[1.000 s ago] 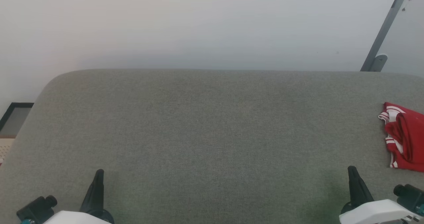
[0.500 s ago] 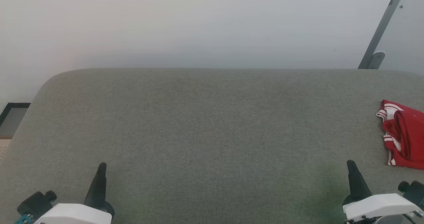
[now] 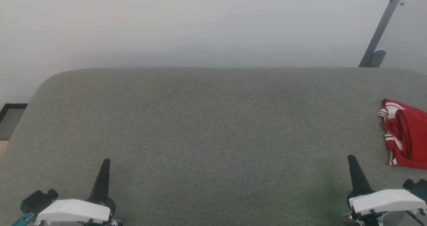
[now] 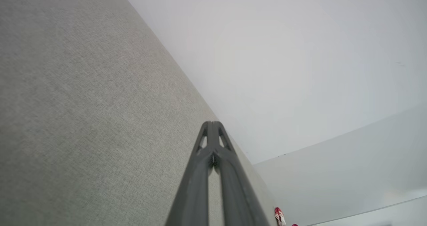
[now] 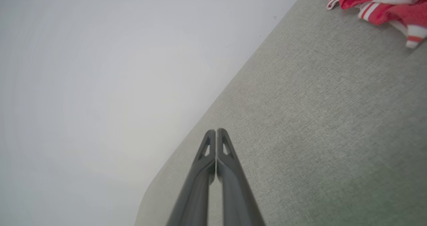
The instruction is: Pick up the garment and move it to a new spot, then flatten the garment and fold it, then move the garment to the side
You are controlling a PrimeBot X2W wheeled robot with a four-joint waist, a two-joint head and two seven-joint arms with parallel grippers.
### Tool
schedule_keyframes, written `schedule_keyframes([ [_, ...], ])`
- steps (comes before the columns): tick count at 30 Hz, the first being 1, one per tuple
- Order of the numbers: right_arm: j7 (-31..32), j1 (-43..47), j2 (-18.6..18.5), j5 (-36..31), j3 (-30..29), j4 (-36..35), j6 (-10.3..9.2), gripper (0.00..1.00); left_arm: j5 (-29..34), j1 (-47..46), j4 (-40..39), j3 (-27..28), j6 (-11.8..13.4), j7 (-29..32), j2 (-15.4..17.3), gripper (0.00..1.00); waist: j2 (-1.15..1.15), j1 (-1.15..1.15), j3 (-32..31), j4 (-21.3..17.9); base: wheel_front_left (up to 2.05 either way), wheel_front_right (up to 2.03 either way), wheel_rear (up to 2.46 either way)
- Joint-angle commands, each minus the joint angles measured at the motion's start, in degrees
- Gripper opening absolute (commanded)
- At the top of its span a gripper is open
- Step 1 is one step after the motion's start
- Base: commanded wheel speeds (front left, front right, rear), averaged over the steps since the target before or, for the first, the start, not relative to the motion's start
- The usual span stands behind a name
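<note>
So the garment (image 3: 405, 134) is sitting way over at the right edge of the grey counter (image 3: 213, 126), bunched up in a crumpled heap, not flat at all. It's mostly red, with white bits and red-and-white striped trim poking out along its left side, and part of it is running off the edge of the head view. The left claw (image 3: 105, 164) is hovering at the lower left and the right claw (image 3: 352, 161) at the lower right, nearer the garment but not touching it. In the wrist views both are showing fingers pressed together, gripping nothing.
</note>
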Motion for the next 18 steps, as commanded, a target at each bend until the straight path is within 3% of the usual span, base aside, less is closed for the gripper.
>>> schedule_keyframes([
  [1, 0.5, -1.3, -0.3, 1.9, 0.2, -0.8, -0.04, 0.0, -1.3, -1.6, -0.3, 0.4, -0.1, 0.5, -0.1, 0.0, 0.0, 0.0, 0.0, -0.1, 0.0, 0.0, 0.0],
  [18, 3.0, -2.7, -0.4, 12.6, 0.3, -1.0, -0.05, 0.0, -9.3, -3.5, 0.4, 1.2, -0.2, 3.1, -1.7, 0.0, 0.0, 0.0, 0.5, -0.7, 0.0, 0.0, 0.0],
])
